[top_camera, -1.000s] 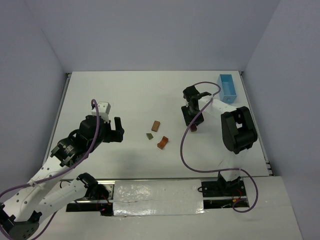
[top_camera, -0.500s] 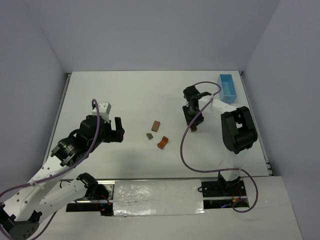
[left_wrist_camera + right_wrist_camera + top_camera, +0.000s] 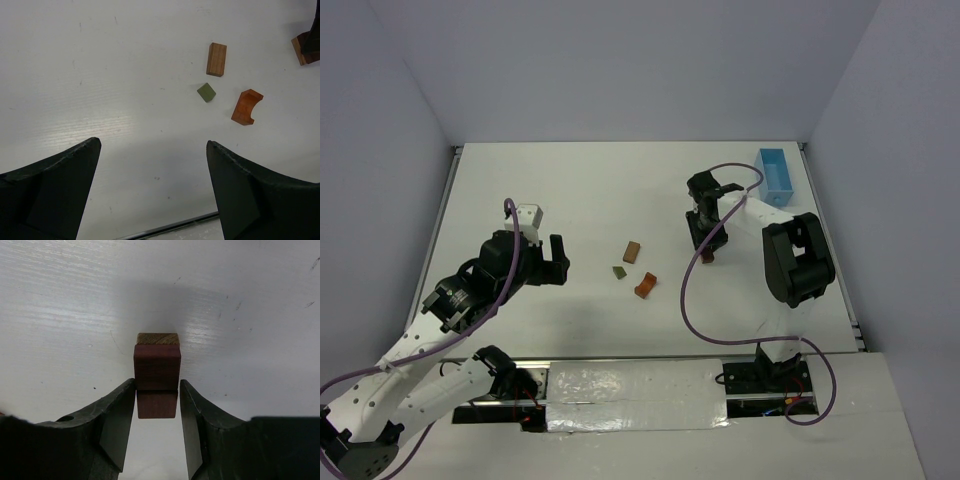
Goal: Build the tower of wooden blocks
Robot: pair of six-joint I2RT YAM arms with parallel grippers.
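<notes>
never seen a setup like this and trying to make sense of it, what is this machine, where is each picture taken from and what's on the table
These are two robot arms bolted at the near edge of a white table. The wide picture looks down from above and behind them. The two close-ups come from a camera on each wrist. The left gripper hangs open above the table, holding nothing. The right gripper has its fingers against both sides of a dark red-brown block. Loose in the middle lie a tan block, an olive-green block and an orange arch block. A light blue tray stands at the far right.
</notes>
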